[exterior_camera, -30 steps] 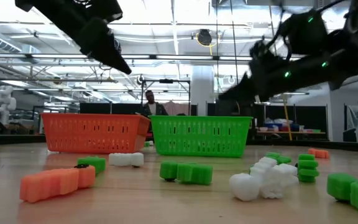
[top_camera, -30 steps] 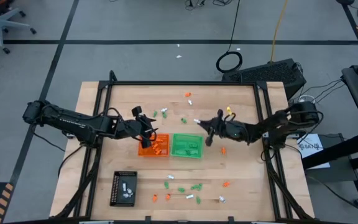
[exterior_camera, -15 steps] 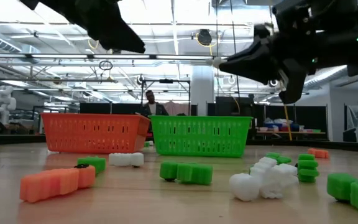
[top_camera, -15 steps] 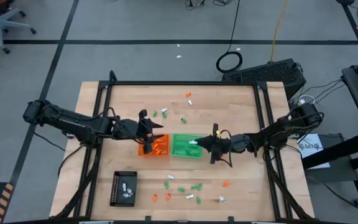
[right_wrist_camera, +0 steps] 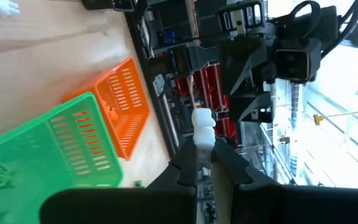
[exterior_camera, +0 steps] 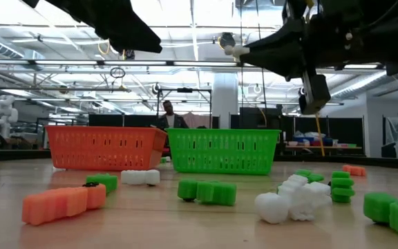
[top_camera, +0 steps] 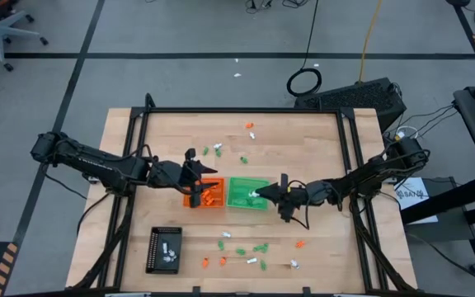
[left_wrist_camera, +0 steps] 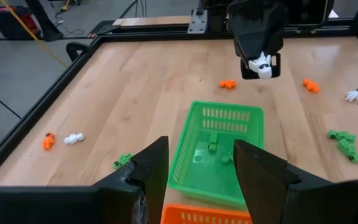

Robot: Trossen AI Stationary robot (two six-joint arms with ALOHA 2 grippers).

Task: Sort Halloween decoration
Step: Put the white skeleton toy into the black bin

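My right gripper (top_camera: 256,195) hovers above the green tray (top_camera: 242,200), shut on a small white trinket (exterior_camera: 237,50). That trinket also shows in the left wrist view (left_wrist_camera: 263,65). My left gripper (top_camera: 198,175) hangs open above the orange tray (top_camera: 211,196), touching nothing; its fingers (left_wrist_camera: 148,171) frame the green tray (left_wrist_camera: 219,152) in its wrist view. A few green trinkets (left_wrist_camera: 213,147) lie on the green tray's floor, and orange ones lie in the orange tray. Other orange, green and white trinkets (top_camera: 239,248) lie loose on the table. My right gripper pinches the white trinket (right_wrist_camera: 202,126) between its two fingertips, and part of the trinket sticks out beyond them. The fingers (exterior_camera: 268,50) point toward the table's left and slant slightly downward. The trinket is lifted clear, high above the green tray.
A black rectangular tray (top_camera: 164,249) with white trinkets sits near the table's near left corner. Loose trinkets lie along the near edge (top_camera: 259,247), at the far middle (top_camera: 219,151) and to the right of the green tray (top_camera: 300,244). In the low view a person (exterior_camera: 166,114) stands beyond the table.
My right gripper, carrying the white trinket, has swung from beyond the green tray's far right corner toward the near edge and the left. It has ended over the green tray's right part. My left gripper has risen slightly above the orange tray.
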